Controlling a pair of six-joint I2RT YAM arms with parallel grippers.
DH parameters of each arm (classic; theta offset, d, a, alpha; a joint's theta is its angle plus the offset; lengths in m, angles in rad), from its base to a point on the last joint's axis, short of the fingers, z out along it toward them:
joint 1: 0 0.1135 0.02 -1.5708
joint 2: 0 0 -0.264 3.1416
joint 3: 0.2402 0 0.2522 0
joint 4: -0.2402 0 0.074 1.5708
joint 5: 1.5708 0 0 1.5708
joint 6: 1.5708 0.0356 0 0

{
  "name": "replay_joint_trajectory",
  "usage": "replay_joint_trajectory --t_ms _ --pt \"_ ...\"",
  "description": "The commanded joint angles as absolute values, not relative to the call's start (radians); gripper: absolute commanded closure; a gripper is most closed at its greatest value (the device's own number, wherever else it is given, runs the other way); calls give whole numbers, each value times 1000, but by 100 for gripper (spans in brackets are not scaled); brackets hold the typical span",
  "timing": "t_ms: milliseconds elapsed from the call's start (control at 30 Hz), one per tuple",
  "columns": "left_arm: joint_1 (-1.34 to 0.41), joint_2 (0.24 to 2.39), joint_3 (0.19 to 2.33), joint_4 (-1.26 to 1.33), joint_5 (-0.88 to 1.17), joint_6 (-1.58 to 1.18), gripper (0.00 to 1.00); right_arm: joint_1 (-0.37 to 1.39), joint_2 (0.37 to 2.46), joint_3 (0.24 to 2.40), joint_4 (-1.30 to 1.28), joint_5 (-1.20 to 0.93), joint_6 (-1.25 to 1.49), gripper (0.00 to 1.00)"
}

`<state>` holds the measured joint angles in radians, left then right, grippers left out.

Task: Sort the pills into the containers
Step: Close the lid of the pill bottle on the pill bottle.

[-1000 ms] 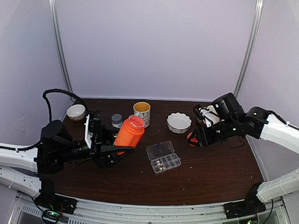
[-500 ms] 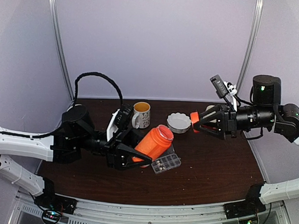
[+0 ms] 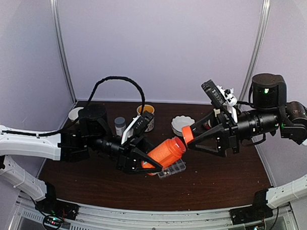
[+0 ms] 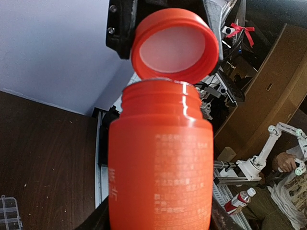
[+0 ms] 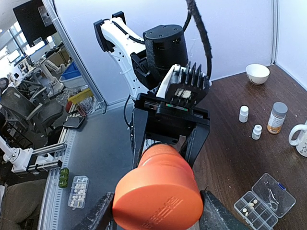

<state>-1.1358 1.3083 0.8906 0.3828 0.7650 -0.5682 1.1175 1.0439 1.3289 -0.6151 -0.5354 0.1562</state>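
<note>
Left gripper clamps orange bottle, right gripper its cap; tiny pills seem whitish.

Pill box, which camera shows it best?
Right wrist: nearly the whole pill box lies in plain sight, lid open, pale pills inside. Top external shows only an end past the orange bottle; left wrist catches just a corner.

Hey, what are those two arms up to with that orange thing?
The left gripper holds an orange bottle tilted above the clear pill box. The right gripper holds the orange cap right at the bottle's open mouth, tilted and not seated on it. A few pills already lie in the box's compartments.
</note>
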Motion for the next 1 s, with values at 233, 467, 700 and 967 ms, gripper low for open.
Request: replay_joint_trajectory --t_ms 233,467,700,967 --pt "-1132 1324 939 384 856 -601 100 1214 1128 1425 -755 -333 58 58" --pt "-1132 1298 940 326 852 -557 100 1214 1091 1390 -784 -318 41 61" --pt "-1132 1307 930 448 864 -600 100 1216 1075 1325 -680 -388 79 58" --pt "-1131 1332 953 519 899 -653 100 1218 1022 1209 -452 -427 148 57"
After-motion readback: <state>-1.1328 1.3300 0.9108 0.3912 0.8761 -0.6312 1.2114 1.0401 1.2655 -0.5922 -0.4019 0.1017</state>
